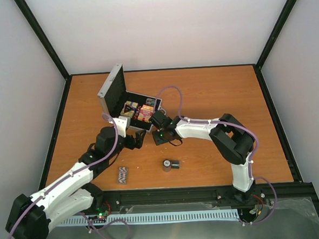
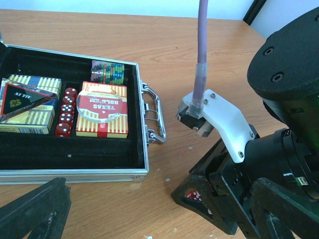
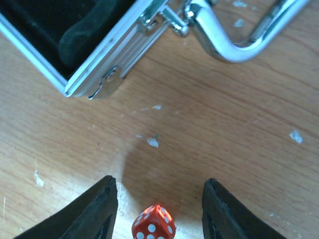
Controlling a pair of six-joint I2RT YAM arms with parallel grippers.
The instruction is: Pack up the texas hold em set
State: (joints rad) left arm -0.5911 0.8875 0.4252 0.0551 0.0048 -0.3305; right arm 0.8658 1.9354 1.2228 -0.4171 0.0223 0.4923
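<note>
Here, the red die (image 3: pixel 153 222) lies between the half-open right tool's (image 3: pixel 159 191) jaws.

My silver case (image 2: pixel 75 173) lies open, lid raised and metal handle (image 2: pixel 155 115) sticking out. Its black lining holds two striped card boxes (image 2: pixel 102 127), a clear round button (image 2: pixel 102 107) on the right one, the red-edged black triangle (image 2: pixel 20 99) on the left, a row of red dice (image 2: pixel 66 112) between them and coloured chips (image 2: pixel 107 72) behind. Another red die (image 3: pixel 153 224) sits on the wood near the case's corner, between the spread fingers of my right gripper (image 3: pixel 158 191), touching neither. Well apart, nearer my bases, lie a row of pale chips (image 1: pixel 123 175) and a dark roll (image 1: pixel 170 165) too small to make out.
</note>
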